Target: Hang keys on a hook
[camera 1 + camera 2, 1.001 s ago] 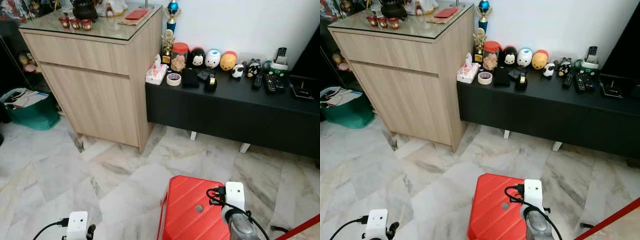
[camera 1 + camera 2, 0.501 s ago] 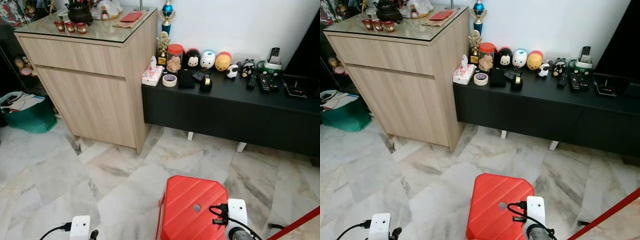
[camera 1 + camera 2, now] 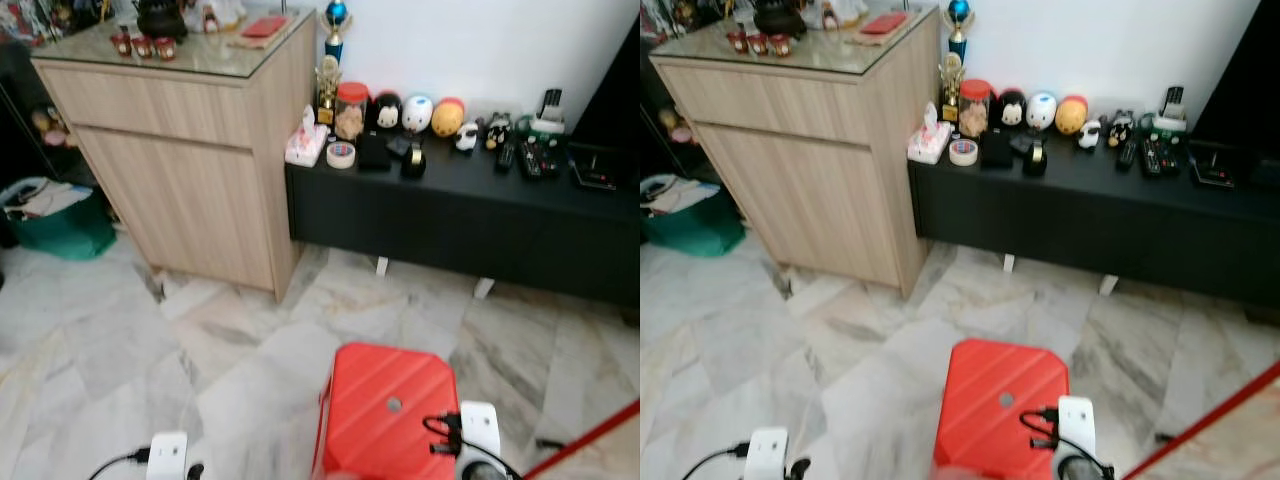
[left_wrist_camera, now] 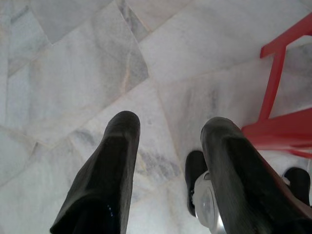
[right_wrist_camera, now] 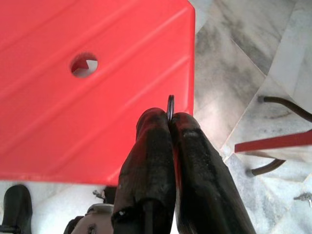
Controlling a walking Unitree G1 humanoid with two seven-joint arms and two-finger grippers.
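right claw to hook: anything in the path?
No hook can be made out, so the path cannot be judged. The right claw is shut on a thin key ring, above the red stool; beyond it are floor, the wooden cabinet and the black console.

Both wrists are carrying white camera boxes w/ black cables; left pincer [image 4: 168, 146] & right pincer [image 5: 169, 124] are showing long black fingers.

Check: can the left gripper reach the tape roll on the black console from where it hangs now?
Probably not. The left gripper hangs open low over the marble floor, while the tape roll sits on the black console, well ahead across open floor.
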